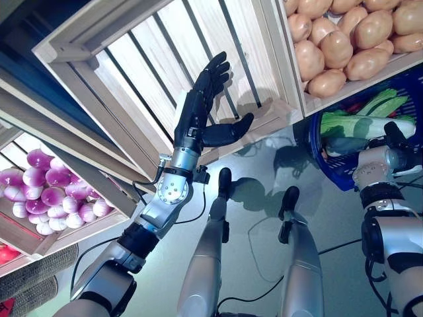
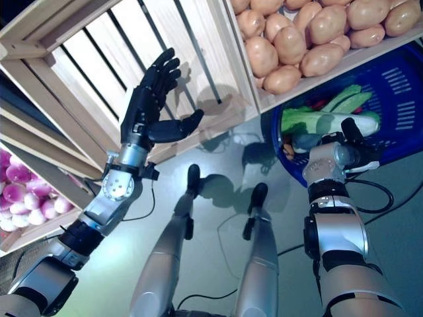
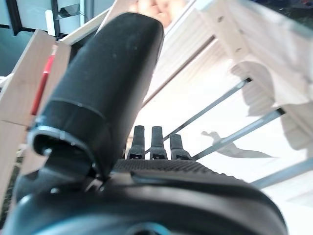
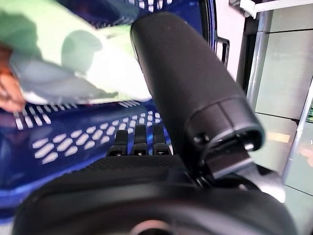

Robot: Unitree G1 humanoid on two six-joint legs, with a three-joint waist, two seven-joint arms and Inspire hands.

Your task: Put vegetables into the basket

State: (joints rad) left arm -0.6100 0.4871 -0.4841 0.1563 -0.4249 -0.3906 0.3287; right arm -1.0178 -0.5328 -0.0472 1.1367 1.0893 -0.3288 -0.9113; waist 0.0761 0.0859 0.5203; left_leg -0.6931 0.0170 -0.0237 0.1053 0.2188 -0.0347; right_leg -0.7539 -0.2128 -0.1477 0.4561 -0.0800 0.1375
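Spread flat with fingers straight, the left hand (image 1: pixel 205 105) is held before an empty slatted wooden crate (image 1: pixel 152 59), nothing gripped. At the blue perforated plastic basket (image 2: pixel 396 99) the right hand (image 2: pixel 353 142) is seen at the rim; it is open and empty. A long leafy green vegetable (image 2: pixel 330 117) lies across the basket, white stalk toward the right hand. Smooth oval potatoes (image 2: pixel 304 33) fill the neighbouring crate above, and purple-white onions (image 1: pixel 46 191) another.

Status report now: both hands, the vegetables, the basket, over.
Left robot hand open, empty, before the empty wooden crate. Right robot hand at blue basket; open, empty. Leafy vegetable in basket. Nothing blocking.
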